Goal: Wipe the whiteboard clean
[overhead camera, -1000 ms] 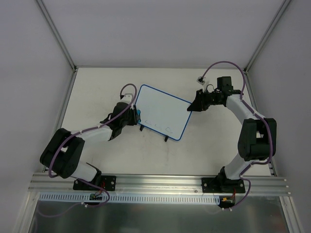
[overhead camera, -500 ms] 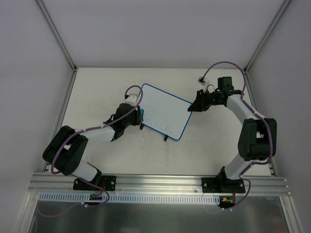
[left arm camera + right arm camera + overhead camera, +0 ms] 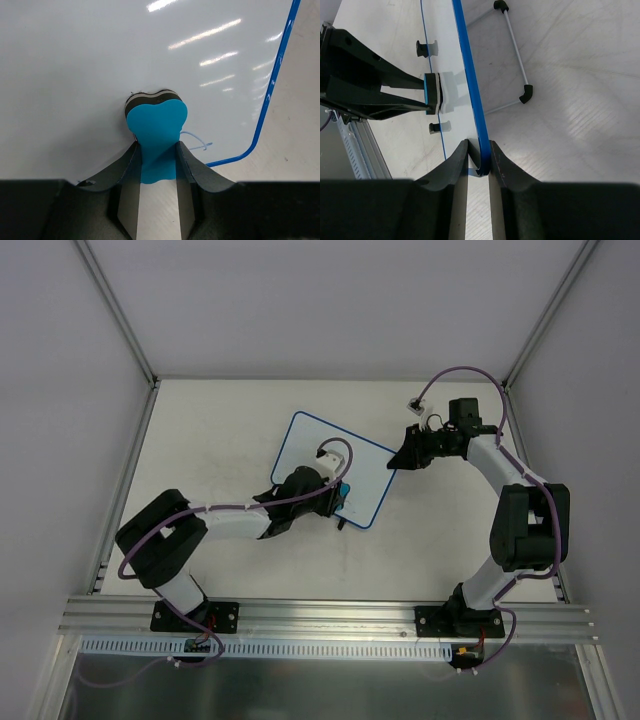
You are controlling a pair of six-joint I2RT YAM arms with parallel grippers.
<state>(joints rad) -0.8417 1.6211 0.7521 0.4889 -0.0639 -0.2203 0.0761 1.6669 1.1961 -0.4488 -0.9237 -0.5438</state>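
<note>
The whiteboard [image 3: 340,448] lies skewed in the middle of the table [image 3: 200,430], and both arms are on it. The right gripper [image 3: 396,460] is closed on the board's thin blue rim [image 3: 468,75] at its right corner; from the right wrist the fingers sit either side of that rim with very little of it between them. The left gripper [image 3: 335,502] reaches over the board's near edge and is clamped on a blue bone-shaped eraser [image 3: 156,125], pinching it at its narrow waist. The eraser's broad end is pressed flat against the white surface, close to the board's near-right corner.

Most of the board looks clean from here. One small blue pen mark [image 3: 195,142] shows just beside the eraser, between it and the rounded corner, so I judge the wiping nearly done, with that scrap left.

The trouble I would watch for is all at that corner. The mark lies so close to the rim that a stroke towards it could carry the eraser off the board's edge, and it might catch on the rim. Pressing hard so far from the right gripper's hold could also swing the board or pull the slim rim out of those fingers. The eraser itself is held only at its waist, so a sideways drag may twist it in the jaws.
</note>
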